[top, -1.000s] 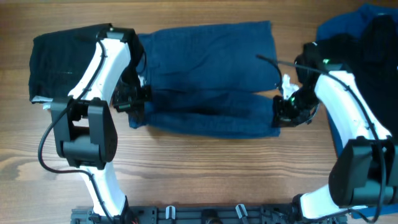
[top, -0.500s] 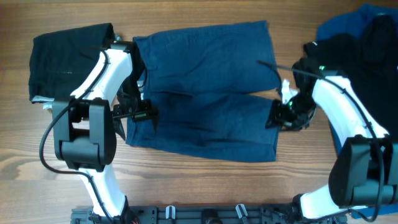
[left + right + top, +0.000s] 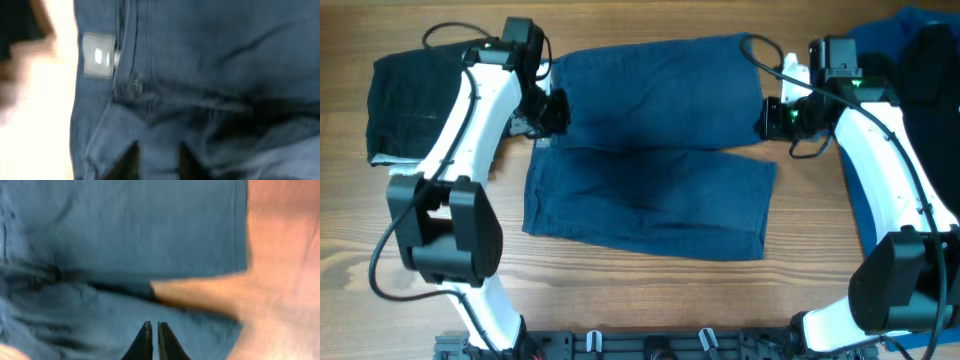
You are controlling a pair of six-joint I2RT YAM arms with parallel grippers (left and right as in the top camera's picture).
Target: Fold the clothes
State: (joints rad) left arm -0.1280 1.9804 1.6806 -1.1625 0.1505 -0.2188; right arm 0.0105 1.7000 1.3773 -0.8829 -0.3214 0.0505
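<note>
The wooden table (image 3: 620, 290) carries the navy shorts (image 3: 660, 150) spread flat at its middle, waistband to the left and legs to the right. A folded black garment (image 3: 410, 100) lies at far left and a blue-and-black heap (image 3: 920, 50) at far right. The left gripper (image 3: 157, 160) hovers over the waistband, fingers seemingly spread, though blurred. The right gripper (image 3: 152, 340), fingers pressed together, hangs at the leg hems.
</note>
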